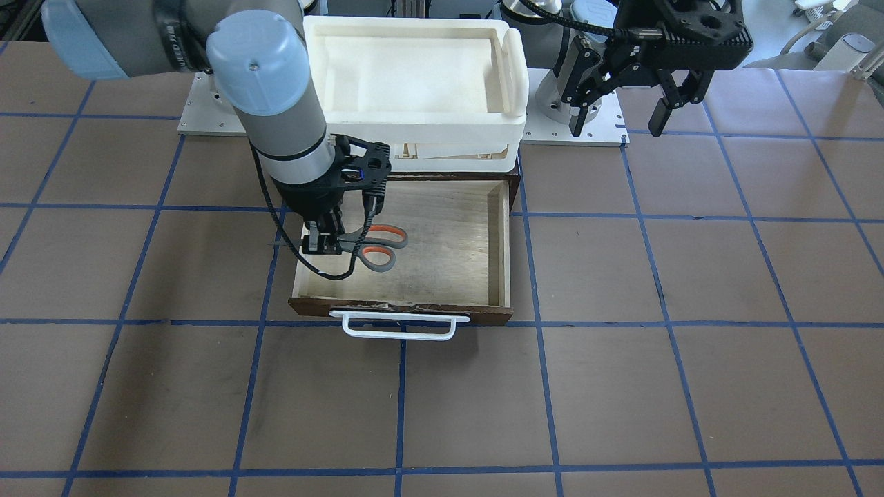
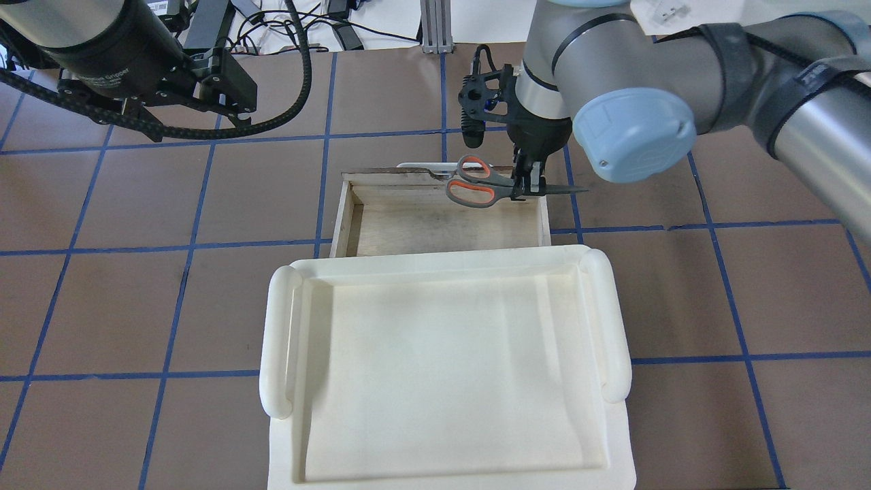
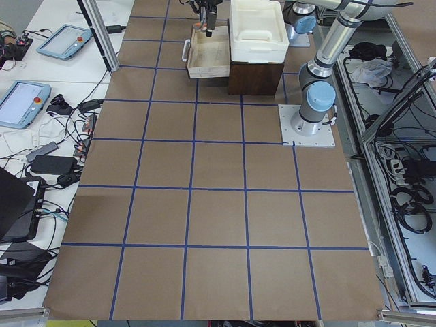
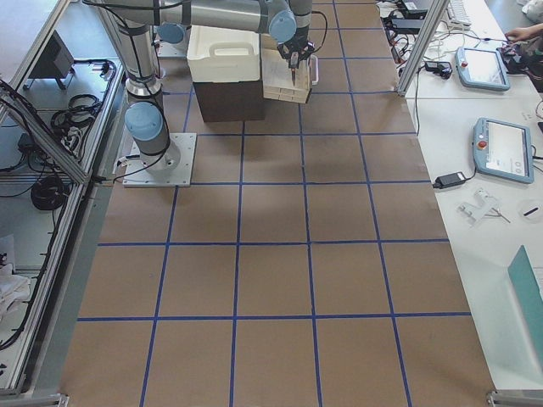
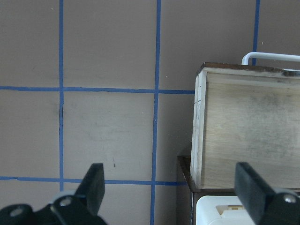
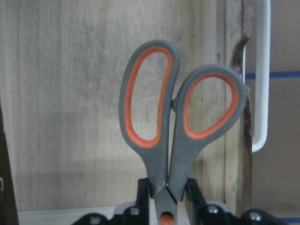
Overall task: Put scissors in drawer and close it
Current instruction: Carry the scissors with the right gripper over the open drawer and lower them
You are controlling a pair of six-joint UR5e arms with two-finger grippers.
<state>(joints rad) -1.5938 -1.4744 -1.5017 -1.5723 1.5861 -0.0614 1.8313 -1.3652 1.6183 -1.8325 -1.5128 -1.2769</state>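
The right end effector (image 1: 324, 241) is clamped on the scissors just behind the handle loops; the left end effector (image 1: 618, 124) hangs wide open and empty, well apart at the counter's (image 1: 690, 345) left. A white plastic bin (image 1: 449, 128) sits on the dark cabinet. The wooden drawer (image 1: 501, 241) below it is pulled out, its white bar handle (image 1: 397, 326) on the far side from the robot. The scissors (image 1: 380, 245) lie level over the drawer's right side, blades closed and reaching past its right wall.

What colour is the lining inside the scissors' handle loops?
Orange-red, against grey handles; the scissors show it best in the right wrist-mounted view.
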